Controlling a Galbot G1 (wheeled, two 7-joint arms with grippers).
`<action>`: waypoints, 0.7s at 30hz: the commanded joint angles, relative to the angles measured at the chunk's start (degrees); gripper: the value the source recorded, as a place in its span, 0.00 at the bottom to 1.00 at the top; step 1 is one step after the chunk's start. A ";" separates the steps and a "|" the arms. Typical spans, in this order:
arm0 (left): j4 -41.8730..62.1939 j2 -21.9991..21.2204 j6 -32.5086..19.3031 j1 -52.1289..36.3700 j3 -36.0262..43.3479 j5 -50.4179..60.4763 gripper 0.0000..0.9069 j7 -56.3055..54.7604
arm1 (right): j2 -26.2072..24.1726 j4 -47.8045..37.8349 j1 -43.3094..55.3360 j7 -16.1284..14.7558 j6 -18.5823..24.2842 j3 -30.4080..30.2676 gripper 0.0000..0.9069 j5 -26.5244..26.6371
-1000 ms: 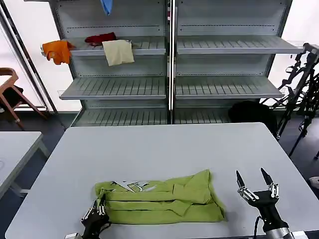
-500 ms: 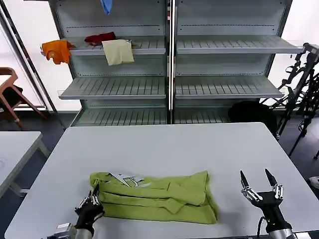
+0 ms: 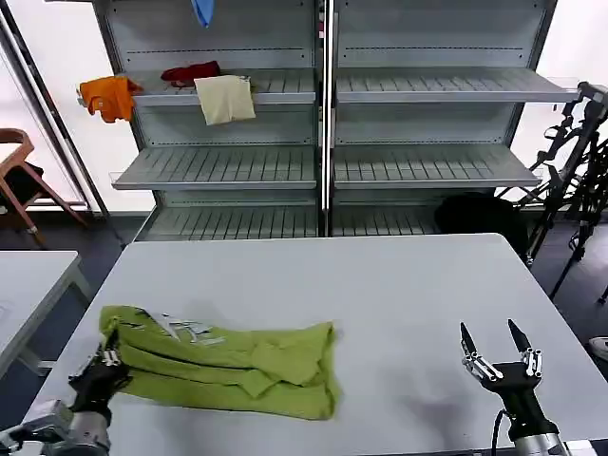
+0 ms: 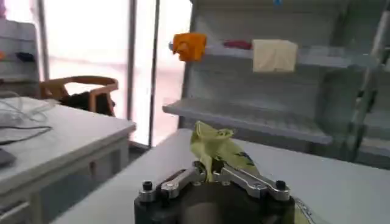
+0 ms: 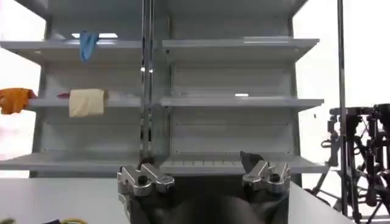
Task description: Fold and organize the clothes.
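While the grey table [image 3: 313,275] takes up most of the head view, with metal shelving [image 3: 323,114] behind it at twelve o'clock, a lime-green T-shirt [image 3: 228,366] lies folded into a long band on the table's near left part. The band's long axis runs across the table from nine o'clock toward three o'clock, and its printed graphic [image 3: 185,328] faces up near the nine o'clock end. The left gripper [image 3: 103,366] sits at that nine o'clock end, at the table's left edge, its fingers closed narrow on a pinch of the fabric; the left wrist view shows a tuft of green cloth standing up between the closed jaws of the left gripper [image 4: 210,173]. The right gripper [image 3: 501,347] hovers over bare table at the near right, well apart from the shirt, its two fingers spread wide and holding nothing; from it the shirt lies toward nine o'clock. The left arm is clearly the nearer one, so any further fold or drag would likely be led from that end.
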 commanded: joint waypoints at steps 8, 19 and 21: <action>-6.70 -3.04 -2.64 4.55 -1.31 7.54 0.00 -0.31 | 0.25 0.03 0.59 0.09 -0.10 -0.21 1.00 -0.04; -4.74 -2.78 -6.02 -3.53 17.78 19.46 0.00 8.85 | 0.95 0.55 0.27 0.06 -0.15 -0.20 1.00 -0.52; -2.73 -2.74 -5.94 -4.40 20.94 21.98 0.00 9.39 | 0.98 0.55 0.18 0.08 -0.13 -0.09 1.00 -0.51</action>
